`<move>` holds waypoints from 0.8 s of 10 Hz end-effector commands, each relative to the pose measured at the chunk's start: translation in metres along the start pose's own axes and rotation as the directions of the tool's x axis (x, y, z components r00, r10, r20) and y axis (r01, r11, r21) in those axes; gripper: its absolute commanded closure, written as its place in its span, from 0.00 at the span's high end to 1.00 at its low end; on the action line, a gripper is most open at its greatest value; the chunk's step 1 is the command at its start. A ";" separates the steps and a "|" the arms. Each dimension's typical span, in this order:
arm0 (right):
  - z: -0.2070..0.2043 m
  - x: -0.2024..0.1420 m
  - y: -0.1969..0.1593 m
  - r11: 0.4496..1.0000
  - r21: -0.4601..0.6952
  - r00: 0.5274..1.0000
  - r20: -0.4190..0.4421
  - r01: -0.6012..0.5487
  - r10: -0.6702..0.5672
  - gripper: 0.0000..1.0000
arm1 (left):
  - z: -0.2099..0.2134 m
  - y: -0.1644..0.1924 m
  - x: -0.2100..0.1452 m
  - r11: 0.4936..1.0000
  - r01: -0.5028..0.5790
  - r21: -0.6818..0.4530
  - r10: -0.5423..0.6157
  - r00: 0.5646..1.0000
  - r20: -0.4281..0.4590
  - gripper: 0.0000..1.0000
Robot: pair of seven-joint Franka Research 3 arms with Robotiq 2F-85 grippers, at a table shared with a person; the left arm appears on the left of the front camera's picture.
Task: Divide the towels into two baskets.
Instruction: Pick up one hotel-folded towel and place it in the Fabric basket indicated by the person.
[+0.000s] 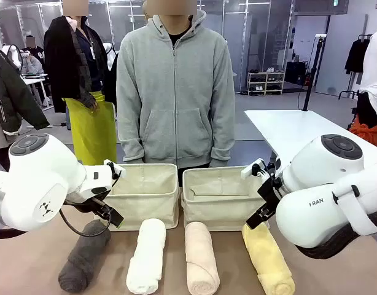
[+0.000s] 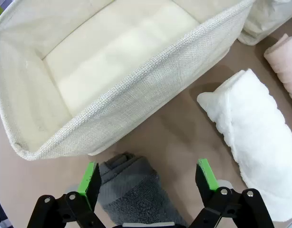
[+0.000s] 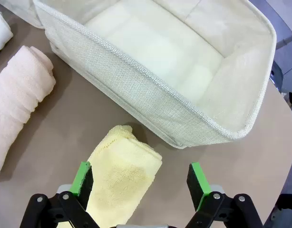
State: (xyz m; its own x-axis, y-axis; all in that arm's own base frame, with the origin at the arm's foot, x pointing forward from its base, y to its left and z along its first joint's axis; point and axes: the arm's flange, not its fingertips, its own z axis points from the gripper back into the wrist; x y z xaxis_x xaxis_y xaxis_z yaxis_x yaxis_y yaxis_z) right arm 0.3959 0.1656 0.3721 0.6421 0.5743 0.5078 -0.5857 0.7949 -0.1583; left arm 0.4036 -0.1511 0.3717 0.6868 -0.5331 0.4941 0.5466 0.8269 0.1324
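Four towel rolls lie side by side on the brown table: dark grey (image 1: 84,255), white (image 1: 147,255), pale peach (image 1: 201,257) and yellow (image 1: 268,258). Behind them stand two cream canvas baskets, the left basket (image 1: 143,206) and the right basket (image 1: 219,209), both with nothing inside. My left gripper (image 2: 148,178) hangs open above the far end of the grey towel (image 2: 131,194), beside the left basket (image 2: 136,99). My right gripper (image 3: 141,183) is open over the yellow towel (image 3: 120,183), in front of the right basket (image 3: 150,90).
A person in a grey hoodie (image 1: 175,86) stands right behind the baskets, hands down. Other people stand at the back left. A white table (image 1: 293,129) is at the far right. The white towel (image 2: 255,137) and peach towel (image 3: 17,99) lie beside the gripped-over rolls.
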 end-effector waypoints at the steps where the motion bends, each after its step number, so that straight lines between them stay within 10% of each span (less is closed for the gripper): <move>1: 0.000 0.000 0.000 1.000 0.000 1.000 0.000 0.000 0.000 1.00 | 0.000 0.000 0.000 1.000 0.000 0.000 0.000 1.000 0.000 1.00; 8: 0.000 0.000 0.000 1.000 0.000 1.000 0.000 0.000 0.000 1.00 | 0.000 0.000 0.000 1.000 0.000 0.000 0.000 1.000 0.000 1.00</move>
State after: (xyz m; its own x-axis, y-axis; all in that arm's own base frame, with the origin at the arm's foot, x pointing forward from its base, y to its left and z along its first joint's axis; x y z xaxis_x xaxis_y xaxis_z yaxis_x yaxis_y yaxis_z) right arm 0.3962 0.1649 0.3721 0.6422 0.5744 0.5076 -0.5853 0.7950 -0.1591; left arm 0.4033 -0.1517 0.3717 0.6860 -0.5342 0.4940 0.5477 0.8261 0.1328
